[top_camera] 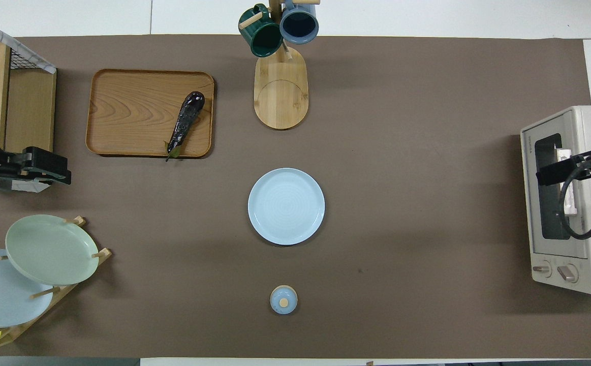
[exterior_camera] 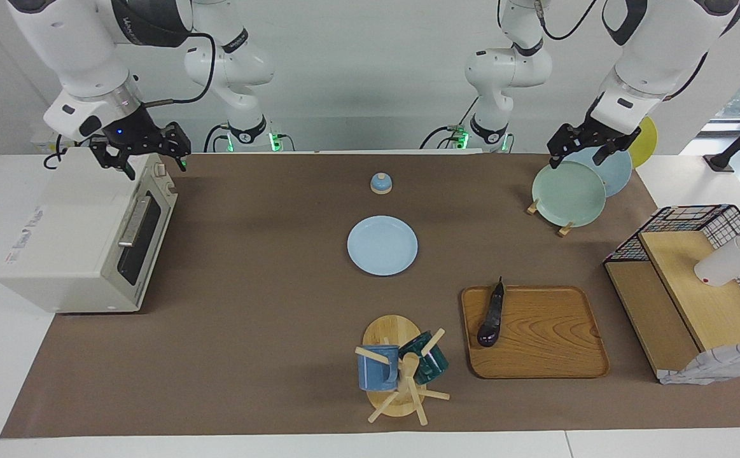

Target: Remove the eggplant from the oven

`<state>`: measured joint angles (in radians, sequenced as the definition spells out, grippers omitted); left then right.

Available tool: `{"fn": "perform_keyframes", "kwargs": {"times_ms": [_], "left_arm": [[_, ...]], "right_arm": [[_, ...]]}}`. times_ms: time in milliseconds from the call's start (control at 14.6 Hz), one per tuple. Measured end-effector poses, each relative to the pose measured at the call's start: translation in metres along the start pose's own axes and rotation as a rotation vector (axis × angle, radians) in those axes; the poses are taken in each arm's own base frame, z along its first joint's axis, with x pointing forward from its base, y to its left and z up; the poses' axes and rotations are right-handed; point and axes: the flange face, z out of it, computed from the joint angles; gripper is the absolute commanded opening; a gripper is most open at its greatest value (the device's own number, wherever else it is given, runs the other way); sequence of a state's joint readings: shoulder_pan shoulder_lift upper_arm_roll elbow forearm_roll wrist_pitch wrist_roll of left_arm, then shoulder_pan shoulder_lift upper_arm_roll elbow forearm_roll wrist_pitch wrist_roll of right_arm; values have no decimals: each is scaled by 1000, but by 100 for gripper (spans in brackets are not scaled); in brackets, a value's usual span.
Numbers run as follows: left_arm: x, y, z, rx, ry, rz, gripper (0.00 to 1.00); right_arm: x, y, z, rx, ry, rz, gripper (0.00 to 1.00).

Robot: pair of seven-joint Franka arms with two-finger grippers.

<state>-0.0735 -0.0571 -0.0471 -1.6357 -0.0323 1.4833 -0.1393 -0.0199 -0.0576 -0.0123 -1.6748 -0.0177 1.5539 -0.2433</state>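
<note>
The dark purple eggplant (exterior_camera: 492,315) lies on a wooden tray (exterior_camera: 548,346), along the tray edge toward the right arm's end, its stem pointing toward the robots; it also shows in the overhead view (top_camera: 185,122). The off-white oven (exterior_camera: 83,235) stands at the right arm's end with its door shut (top_camera: 554,193). My right gripper (exterior_camera: 150,162) is open and empty, raised over the oven's door side. My left gripper (exterior_camera: 576,158) is open and empty, over the gap between the plate rack and the wire shelf.
A light blue plate (exterior_camera: 382,245) lies mid-table, with a small blue domed lid (exterior_camera: 381,183) nearer the robots. A mug tree (exterior_camera: 401,372) with a blue and a green mug stands beside the tray. A plate rack (exterior_camera: 570,194) and a wire shelf (exterior_camera: 694,280) are at the left arm's end.
</note>
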Motion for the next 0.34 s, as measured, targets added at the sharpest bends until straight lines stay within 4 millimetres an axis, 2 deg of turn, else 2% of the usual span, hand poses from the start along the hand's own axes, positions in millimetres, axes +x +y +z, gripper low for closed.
{"fn": "perform_keyframes", "kwargs": {"times_ms": [342], "left_arm": [[2, -1, 3, 0, -6, -2, 100]], "right_arm": [[0, 0, 0, 0, 1, 0, 100]]}}
